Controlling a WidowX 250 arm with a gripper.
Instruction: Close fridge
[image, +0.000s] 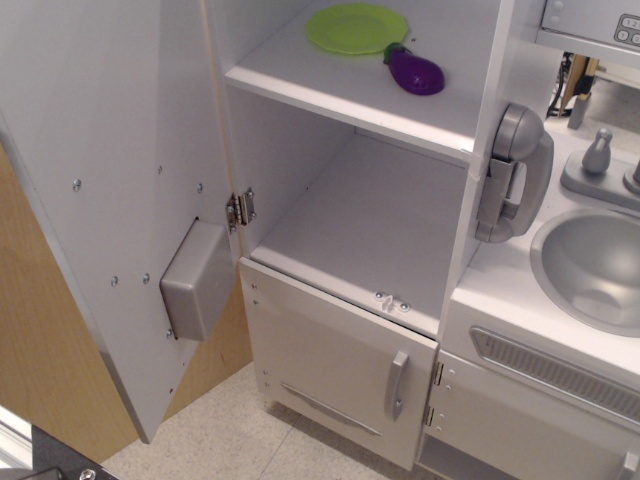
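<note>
The fridge (370, 215) is a tall white toy-kitchen cabinet with two open shelves. Its large white door (110, 180) stands swung wide open to the left, inner side facing me. A grey box (197, 280), the back of the dispenser recess, sticks out of the door's inner face. A metal hinge (240, 208) joins door and cabinet. The upper shelf holds a green plate (357, 27) and a purple eggplant (415, 71). The lower shelf is bare. No gripper shows in this view.
Below the fridge is a shorter white door (340, 365) with a small grey handle (397, 385). A grey toy phone handset (515, 172) hangs on the cabinet's right side. A grey sink (590, 265) with a faucet is at the right. A wooden panel (40, 350) stands behind the open door.
</note>
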